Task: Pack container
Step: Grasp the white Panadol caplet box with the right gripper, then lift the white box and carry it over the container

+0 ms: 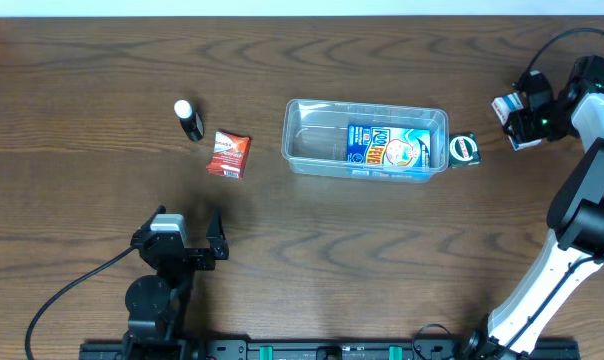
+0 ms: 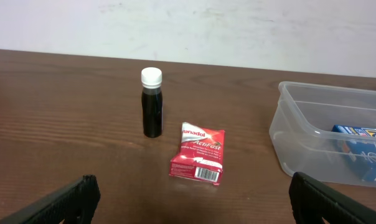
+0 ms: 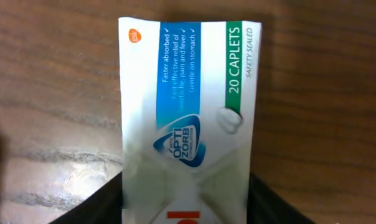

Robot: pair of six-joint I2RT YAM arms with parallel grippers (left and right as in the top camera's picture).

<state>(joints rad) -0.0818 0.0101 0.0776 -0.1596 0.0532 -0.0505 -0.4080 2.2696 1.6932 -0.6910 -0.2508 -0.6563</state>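
Note:
The clear plastic container (image 1: 366,138) lies mid-table with a blue packet (image 1: 386,147) inside; it also shows in the left wrist view (image 2: 300,134). My right gripper (image 1: 514,112) is at the far right, shut on a white and blue caplets box (image 3: 188,106) held at table level. My left gripper (image 2: 191,202) is open and empty near the front left (image 1: 197,250). A red Panadol box (image 2: 198,160) and a small dark bottle with a white cap (image 2: 152,102) sit ahead of it, left of the container.
A small green and black square box (image 1: 464,150) lies against the container's right end. The red box (image 1: 228,154) and bottle (image 1: 189,120) sit on the wooden table, left of the container.

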